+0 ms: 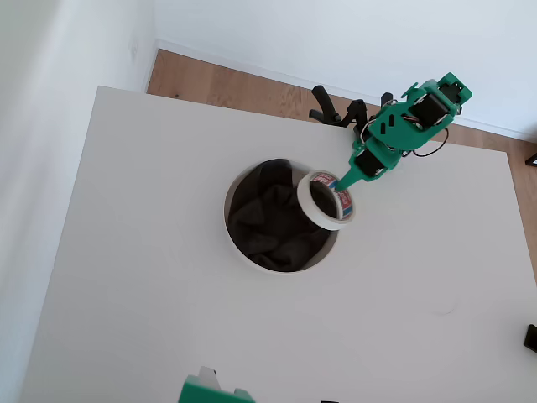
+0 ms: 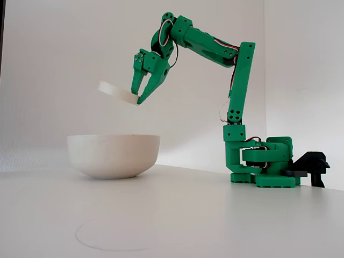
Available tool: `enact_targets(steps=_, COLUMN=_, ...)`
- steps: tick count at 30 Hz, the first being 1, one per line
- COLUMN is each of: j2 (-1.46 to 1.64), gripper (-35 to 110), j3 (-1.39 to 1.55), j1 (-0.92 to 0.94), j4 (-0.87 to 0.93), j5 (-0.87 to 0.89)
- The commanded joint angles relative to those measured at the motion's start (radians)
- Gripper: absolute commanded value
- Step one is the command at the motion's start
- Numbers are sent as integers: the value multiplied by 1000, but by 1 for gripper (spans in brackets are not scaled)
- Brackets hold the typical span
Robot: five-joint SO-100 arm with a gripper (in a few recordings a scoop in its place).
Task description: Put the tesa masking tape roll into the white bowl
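Note:
The tesa masking tape roll [image 1: 324, 200] is a cream-white ring with a red-and-blue label inside its core. It hangs tilted in the air above the right rim of the white bowl [image 1: 237, 243]. In the fixed view the tape roll [image 2: 117, 92] floats well above the bowl [image 2: 113, 156]. My green gripper [image 1: 342, 183] is shut on the tape roll's near edge, its fingers [image 2: 145, 92] pointing down to the left. Dark cloth fills the inside of the bowl in the overhead view.
The arm's green base [image 2: 260, 161] stands at the table's far right edge with a black clamp [image 2: 312, 166] beside it. A green part [image 1: 210, 390] shows at the bottom edge of the overhead view. The white table [image 1: 151, 319] spreads around the bowl.

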Motion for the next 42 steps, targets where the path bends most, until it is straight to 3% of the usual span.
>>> enact_targets(steps=1, j2=-86, gripper=-8, j3=-37, j1=124, j4=-63, j5=-35)
enact_targets(steps=19, j2=-410, gripper=-8, j3=66, j1=109, j4=-270, j5=-9)
enact_targets(steps=22, j2=-400, gripper=48, j3=64, j1=110, j4=-233, j5=48)
enact_targets(steps=23, j2=-400, gripper=59, j3=64, j1=110, j4=-232, j5=58)
enact_targets(steps=29, j2=-391, gripper=44, j3=60, j1=87, j4=-245, j5=49)
enact_targets(steps=30, j2=-391, gripper=36, j3=57, j1=84, j4=-250, j5=46)
enact_targets(steps=32, j2=-410, gripper=-8, j3=34, j1=77, j4=-245, j5=34)
enact_targets(steps=42, j2=-541, gripper=-8, j3=-161, j1=46, j4=-219, j5=87)
